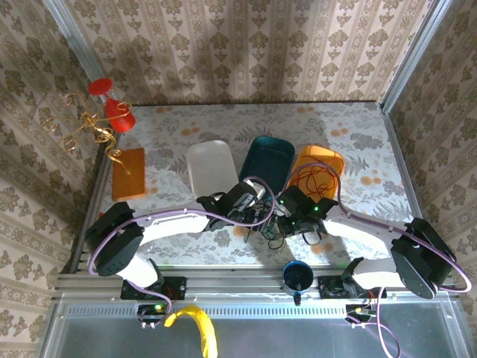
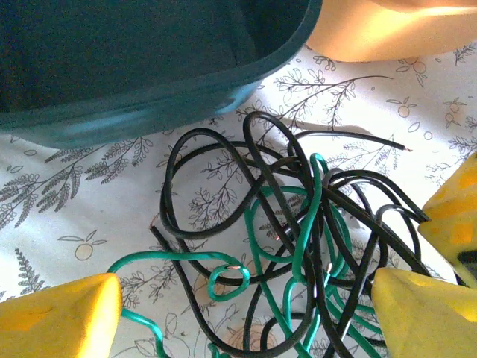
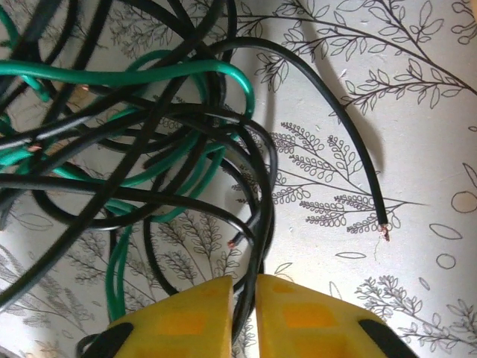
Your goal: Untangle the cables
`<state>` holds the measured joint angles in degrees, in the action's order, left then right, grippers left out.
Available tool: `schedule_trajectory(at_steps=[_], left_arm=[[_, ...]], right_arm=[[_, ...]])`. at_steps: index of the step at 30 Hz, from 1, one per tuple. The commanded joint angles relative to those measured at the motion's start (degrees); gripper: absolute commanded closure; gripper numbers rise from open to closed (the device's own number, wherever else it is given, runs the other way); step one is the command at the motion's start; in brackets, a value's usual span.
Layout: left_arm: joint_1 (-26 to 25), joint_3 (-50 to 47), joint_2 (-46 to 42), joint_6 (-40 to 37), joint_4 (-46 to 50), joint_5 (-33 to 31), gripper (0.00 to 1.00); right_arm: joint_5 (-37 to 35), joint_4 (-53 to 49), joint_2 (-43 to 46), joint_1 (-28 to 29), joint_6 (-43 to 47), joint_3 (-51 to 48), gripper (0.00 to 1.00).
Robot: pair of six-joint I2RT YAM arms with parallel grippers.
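Right gripper (image 3: pixel 244 287) nearly closed, not yet gripping the tangle of thin black and green cables (image 2: pixel 298 224) just ahead of it. Left gripper (image 2: pixel 242 321) wide open, empty, tangle between its fingers. Wire looks light and springy; I'd grab near a free end.

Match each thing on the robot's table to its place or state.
Things:
1 red cable
2 left gripper
3 right gripper
4 blue cup

Places or states:
A open
B between the arm bases
C in the orange bin
D nearly shut, not yet gripping a cable

Pairs: 1-C, 2-A, 3-D, 4-B.
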<state>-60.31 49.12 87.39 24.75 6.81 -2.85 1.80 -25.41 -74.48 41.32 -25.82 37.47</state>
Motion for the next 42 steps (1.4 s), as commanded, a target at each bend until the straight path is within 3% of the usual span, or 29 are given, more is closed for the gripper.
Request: schedule_trajectory(at_steps=[1,8,15,20,22,26,30,38,42], left_arm=[[0.02,-0.87,-1.23,-1.53,-1.66,2.34,0.14],[0.03,0.00,2.66,-3.55,0.26,4.58,0.30],[0.02,0.69,6.31,-4.51,0.22,6.95,0.32],[-0.05,0.80,10.27,-5.19,-0.34,7.24,0.40],[-0.03,0.90,12.27,-5.33,-0.31,7.42,0.49],[-0.09,1.33,15.87,-4.85,0.22,7.68,0.80],[-0.21,0.94,16.67,-4.46,0.09,7.13,0.98],[-0.19,-0.60,15.88,-3.57,-0.30,5.58,1.00],[-0.31,-1.55,14.86,-3.09,-0.48,4.80,1.00]], right_arm=[[-1.13,0.36,0.29,0.38,-0.80,-0.27,0.88],[-7.70,-2.78,8.51,0.23,-1.68,0.71,0.92],[-13.12,-3.63,17.85,-1.10,-4.98,0.85,0.92],[-14.21,-0.42,24.96,-1.84,-7.74,-0.01,0.93],[-15.77,-0.31,27.54,-2.16,-8.80,0.04,0.93],[-21.01,-2.63,32.20,-3.08,-11.01,0.80,0.92],[-28.04,-4.92,36.52,-3.44,-13.56,1.27,0.92],[-53.23,-19.93,45.67,-4.60,-29.65,4.13,0.92],[-57.17,-22.60,46.51,-6.34,-31.10,6.22,0.92]])
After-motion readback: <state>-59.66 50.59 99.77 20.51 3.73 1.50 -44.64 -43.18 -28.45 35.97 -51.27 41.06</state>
